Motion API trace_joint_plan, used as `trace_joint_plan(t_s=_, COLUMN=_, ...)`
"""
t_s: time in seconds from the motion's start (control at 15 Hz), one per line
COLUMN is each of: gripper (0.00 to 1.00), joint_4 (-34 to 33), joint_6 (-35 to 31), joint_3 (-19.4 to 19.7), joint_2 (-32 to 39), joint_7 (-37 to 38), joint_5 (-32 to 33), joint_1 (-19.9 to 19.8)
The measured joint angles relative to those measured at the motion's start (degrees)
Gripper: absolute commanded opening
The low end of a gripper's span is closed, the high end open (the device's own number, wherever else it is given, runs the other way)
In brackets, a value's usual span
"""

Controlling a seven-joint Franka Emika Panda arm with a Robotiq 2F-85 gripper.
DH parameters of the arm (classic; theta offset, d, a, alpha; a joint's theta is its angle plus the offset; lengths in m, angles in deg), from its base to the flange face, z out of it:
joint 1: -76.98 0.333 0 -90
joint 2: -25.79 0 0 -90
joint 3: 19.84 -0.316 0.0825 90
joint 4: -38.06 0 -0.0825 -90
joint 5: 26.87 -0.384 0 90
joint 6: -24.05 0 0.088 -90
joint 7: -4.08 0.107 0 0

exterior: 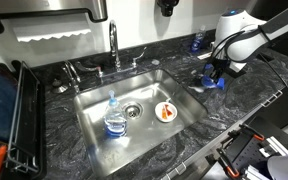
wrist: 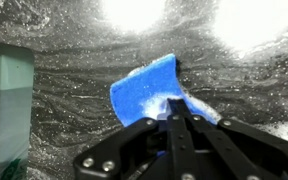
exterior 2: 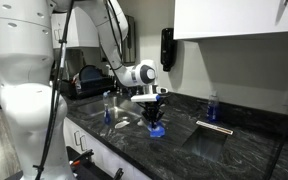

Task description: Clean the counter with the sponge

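The blue sponge lies pressed on the dark marbled counter, and my gripper is shut on its near edge. In an exterior view the sponge sits on the counter just right of the steel sink, with the gripper directly above it. In the other exterior view the gripper holds the sponge down on the counter.
The steel sink holds a clear bottle with a blue label and a small dish. A faucet stands behind it. A small blue bottle stands at the back. A dish rack sits on the far side.
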Motion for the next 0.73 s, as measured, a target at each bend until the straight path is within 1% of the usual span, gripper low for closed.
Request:
trace_joint_plan(t_s=0.27, gripper=0.0, joint_4=0.7, joint_6=0.0, joint_3=-0.1, joint_2=-2.8, joint_7=-1.4, joint_5=-2.3, joint_1=0.0)
trace_joint_plan(t_s=0.73, gripper=0.0, joint_4=1.6, joint_6=-0.3, joint_3=-0.6, joint_2=-9.2, joint_7=-8.6, joint_5=-12.0, joint_1=0.1)
